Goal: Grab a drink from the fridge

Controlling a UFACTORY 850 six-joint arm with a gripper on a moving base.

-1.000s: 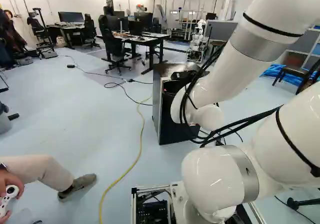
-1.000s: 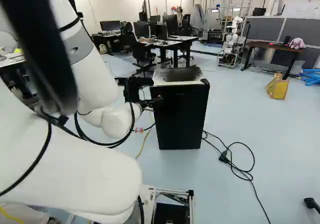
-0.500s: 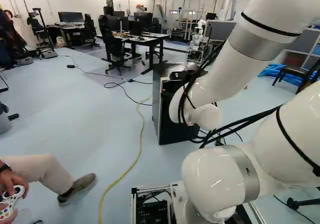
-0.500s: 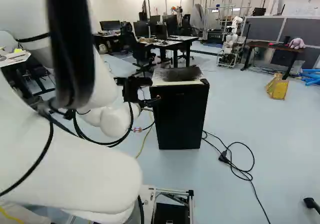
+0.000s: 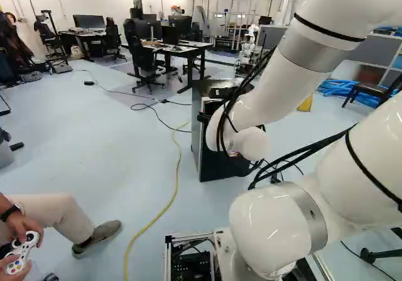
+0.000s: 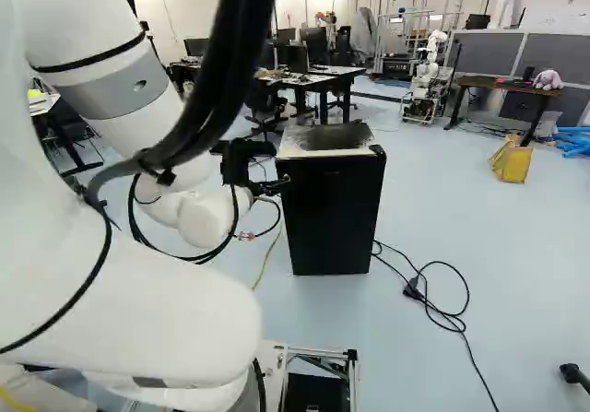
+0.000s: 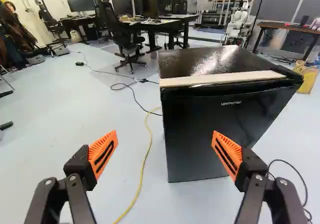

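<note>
Your base views look from behind the arm (image 5: 323, 51), one left, one right, both facing ahead and a bit down. Your wrist view looks from the arm's end, nearer the fridge (image 6: 332, 214), down at its top and front. Fridge and desk (image 6: 318, 78) show in all three.

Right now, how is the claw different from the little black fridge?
The claw is open, its two fingers spread apart, while the fridge has its door shut. The claw hangs in the air on the white arm; the fridge stands upright on the floor. The claw has bright orange pads, whereas the fridge has a pale strip along its top front edge. Both are mostly black.
</note>
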